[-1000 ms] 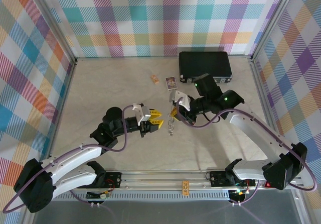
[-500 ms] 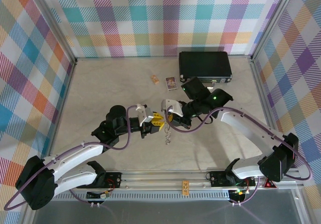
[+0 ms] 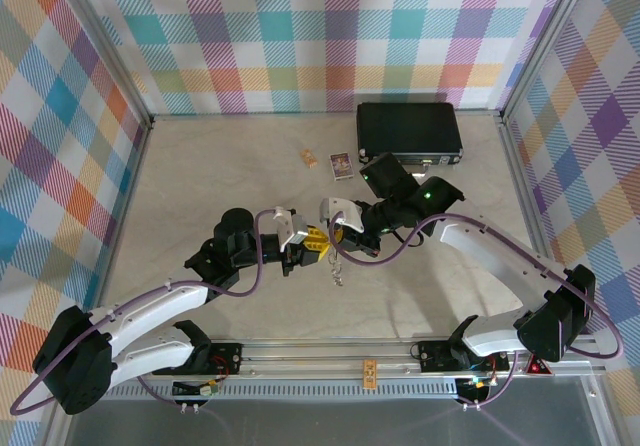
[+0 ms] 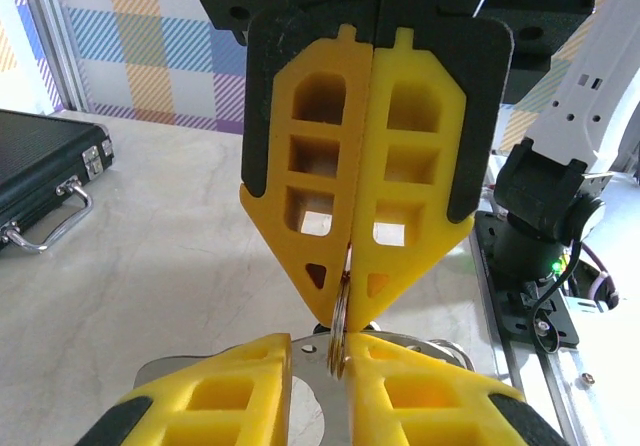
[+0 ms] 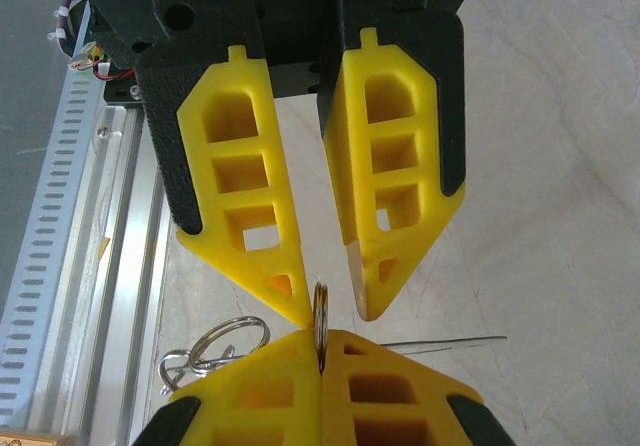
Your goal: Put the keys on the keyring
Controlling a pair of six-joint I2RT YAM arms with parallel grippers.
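Observation:
My right gripper (image 3: 336,236) is shut on the thin metal keyring (image 5: 320,316), which stands edge-on between its yellow fingertips. Keys (image 3: 338,269) and further rings (image 5: 225,338) dangle below it. My left gripper (image 3: 316,242) meets it tip to tip from the left. In the left wrist view the left gripper (image 4: 319,338) has its jaws a little apart, with the keyring (image 4: 340,331) in the gap against the right finger. A flat silver key (image 4: 300,391) shows behind the gap. The right gripper (image 4: 345,301) hangs above, closed on the ring's top.
A black case (image 3: 409,131) lies at the back right, also seen in the left wrist view (image 4: 40,166). Two small cards (image 3: 342,164) (image 3: 309,157) lie on the pale table behind the grippers. A metal rail (image 3: 330,351) runs along the near edge.
The right gripper carried the keyring left to the left gripper's tips. The left jaws have narrowed around the ring.

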